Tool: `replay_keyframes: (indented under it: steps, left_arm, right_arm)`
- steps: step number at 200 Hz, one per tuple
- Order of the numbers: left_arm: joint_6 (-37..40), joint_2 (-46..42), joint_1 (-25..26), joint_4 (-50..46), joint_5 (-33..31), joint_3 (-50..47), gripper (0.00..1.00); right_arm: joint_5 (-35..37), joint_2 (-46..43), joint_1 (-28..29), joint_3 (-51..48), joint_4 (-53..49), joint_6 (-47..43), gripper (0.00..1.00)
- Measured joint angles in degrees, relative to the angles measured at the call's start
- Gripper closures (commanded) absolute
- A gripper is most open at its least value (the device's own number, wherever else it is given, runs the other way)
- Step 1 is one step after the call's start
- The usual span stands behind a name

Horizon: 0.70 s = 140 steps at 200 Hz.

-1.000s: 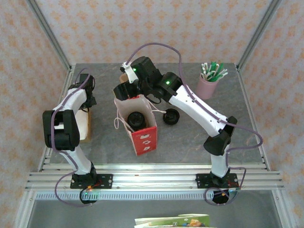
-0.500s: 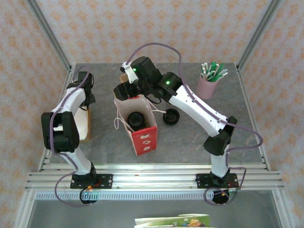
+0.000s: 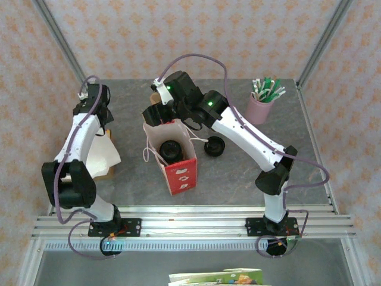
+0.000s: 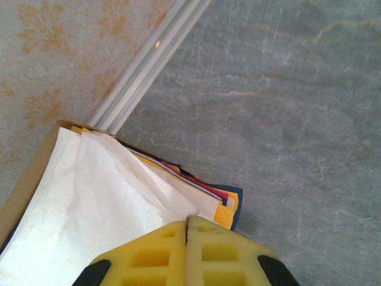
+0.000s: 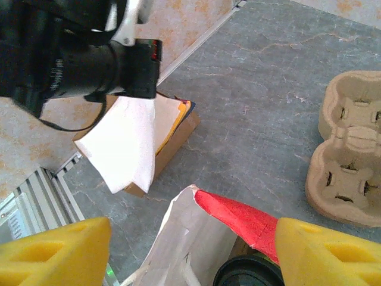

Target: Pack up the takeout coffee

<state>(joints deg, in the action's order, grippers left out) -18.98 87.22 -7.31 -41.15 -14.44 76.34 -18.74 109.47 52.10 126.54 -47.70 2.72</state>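
Though inside bag (image 3: 180,173), takeout coffee (image 3: 171,149) mostly hidden

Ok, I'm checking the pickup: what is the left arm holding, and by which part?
A white paper napkin, pinched at its upper end between the shut left fingers.

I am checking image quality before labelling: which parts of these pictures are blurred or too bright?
Left wrist view: the left gripper's fingers are soft, the white napkin nearly washed out. Right wrist view: the right gripper's fingers blur at the bottom corners, the table is sharp. Top view: even light, all sharp.
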Motion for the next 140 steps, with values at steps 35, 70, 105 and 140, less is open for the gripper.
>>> replay_keyframes:
  steps: [35,70,105,140]
  left_arm:
    - [-2.21,-5.66,0.0,-0.07,-0.24,0.0,1.0]
    - [-2.64,-9.79,0.0,-0.33,-1.05,0.0,1.0]
    - [-3.06,-13.49,0.0,-1.27,-1.01,0.02,1.0]
    - [-3.69,-16.35,0.09,-2.73,-0.81,2.71,1.0]
  right_arm:
    - [2.8,0.0,0.0,0.0,0.24,0.48,0.27]
    - [3.8,-0.55,0.0,-1.42,3.23,-0.15,0.25]
    - [1.22,-0.57,0.0,-1.66,7.87,-2.43,0.24]
    - [-1.55,-0.55,0.0,-0.35,11.15,-4.68,0.24]
